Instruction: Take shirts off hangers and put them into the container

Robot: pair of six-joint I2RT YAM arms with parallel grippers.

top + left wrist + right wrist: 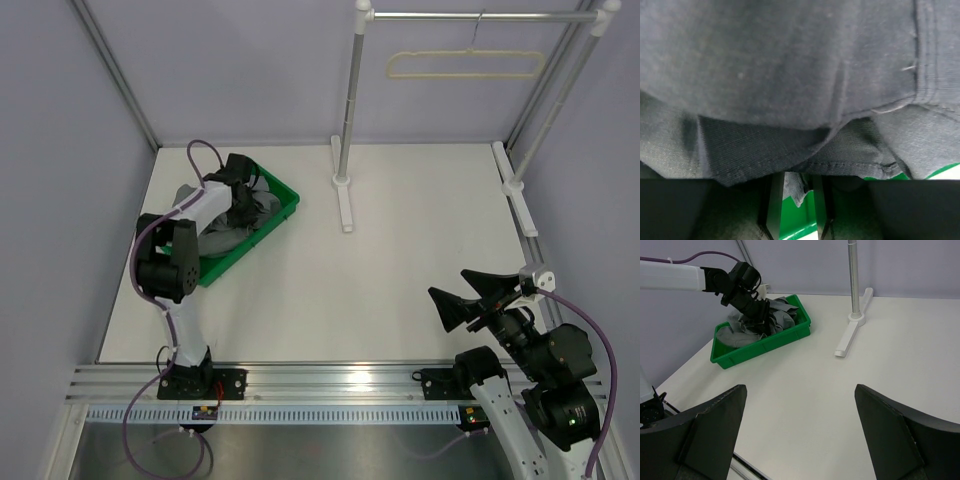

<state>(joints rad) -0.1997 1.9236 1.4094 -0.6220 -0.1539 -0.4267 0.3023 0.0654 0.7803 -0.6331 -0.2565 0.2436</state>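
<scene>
The task looks close to done. The thin cream plastic hanger with a wire hook hangs bare on the silver metal rail at the far right, with no cloth on it. The large grey collared fabric shirt lies crumpled in the shallow bright green plastic tray at the far left of the white table. Part of the shirt mounds above the rim, and a fold seems to lie over the tray's far edge, so what is probably left is tucking the last cloth inside and letting go. No other shirt or hanger shows. The left arm reaches forward from its base, bent at the elbow, with the left gripper pointing down into the heap in the tray. In its wrist view grey cloth fills almost everything. The fingers stand close together with a small tab of cloth hanging in the narrow gap and green plastic showing below. Whether they actually pinch that tab or only stand around it cannot be told. The right arm is folded back near its base at the near right, well apart from the tray. The right gripper has its jaws spread wide and holds nothing, aimed across the bare table towards the tray.
</scene>
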